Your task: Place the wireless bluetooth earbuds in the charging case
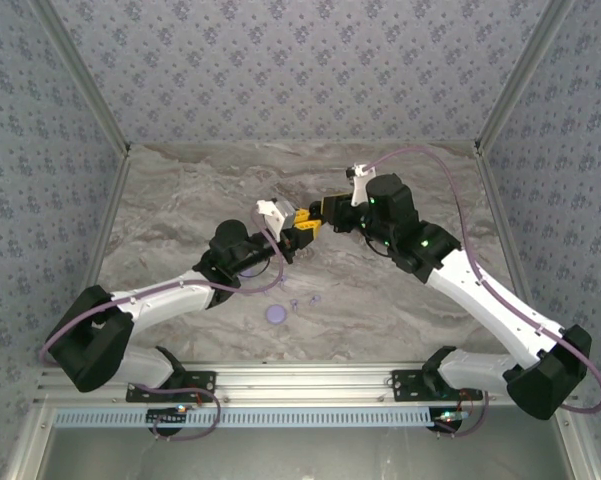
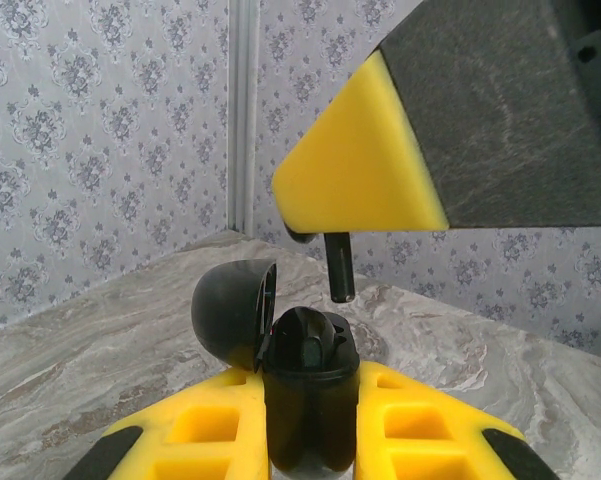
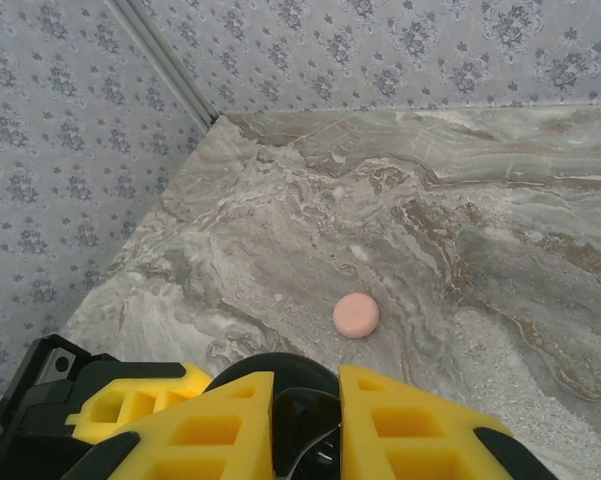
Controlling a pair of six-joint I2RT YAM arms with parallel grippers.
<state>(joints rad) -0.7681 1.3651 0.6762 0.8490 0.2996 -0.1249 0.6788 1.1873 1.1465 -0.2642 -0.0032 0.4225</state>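
My left gripper (image 2: 311, 388) is shut on the black charging case (image 2: 310, 425), held upright. The case's domed lid (image 2: 230, 310) is swung open to the left. A dark bud (image 2: 318, 338) sits in one of its wells. Just above the case hangs a black earbud (image 2: 340, 266), stem pointing down and a little clear of the opening. My right gripper (image 3: 306, 405) is shut on that earbud (image 3: 315, 430). From above, both grippers meet over mid-table, left gripper (image 1: 298, 237) and right gripper (image 1: 326, 216).
A pink disc (image 3: 356, 315) lies on the marble table (image 3: 500, 260) beyond the right fingers. A lilac disc (image 1: 277, 313) and two tiny lilac pieces (image 1: 295, 303) lie nearer the arm bases. Patterned walls close in three sides.
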